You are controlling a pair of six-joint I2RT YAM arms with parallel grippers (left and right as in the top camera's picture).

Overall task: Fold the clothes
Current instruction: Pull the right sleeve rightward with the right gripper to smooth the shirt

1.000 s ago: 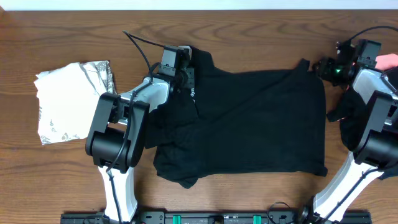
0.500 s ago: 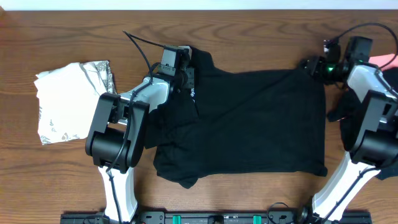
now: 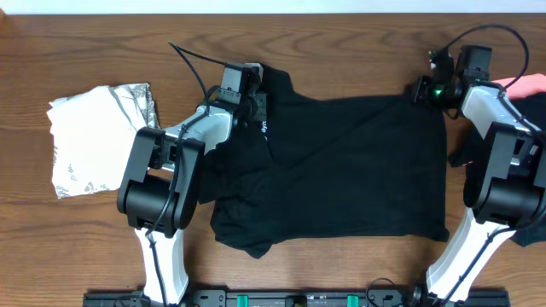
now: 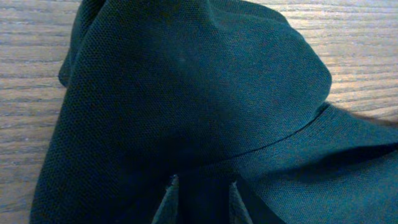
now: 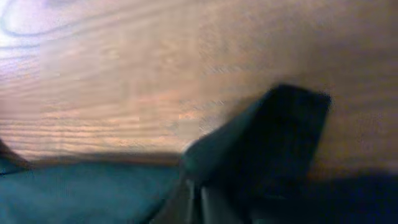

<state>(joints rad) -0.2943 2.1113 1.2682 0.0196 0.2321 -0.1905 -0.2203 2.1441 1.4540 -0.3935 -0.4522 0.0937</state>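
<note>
Black shirt (image 3: pixel 358 162) spread at centre of wooden table (image 3: pixel 341 43); left gripper (image 4: pixel 202 186) set at far-left collar area, jaws narrowly apart, resting on fabric; right gripper (image 3: pixel 421 89) at far-right corner, jaws pressed together, corner pinched; white grey-printed garment (image 3: pixel 90 141) laid folded at left; pink piece (image 3: pixel 531 83) seen at right edge.

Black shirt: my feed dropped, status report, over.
Left gripper part open on black shirt, left end. Right gripper shut on far right corner. Shirt spread, left side rumpled. White printed garment lies apart.
</note>
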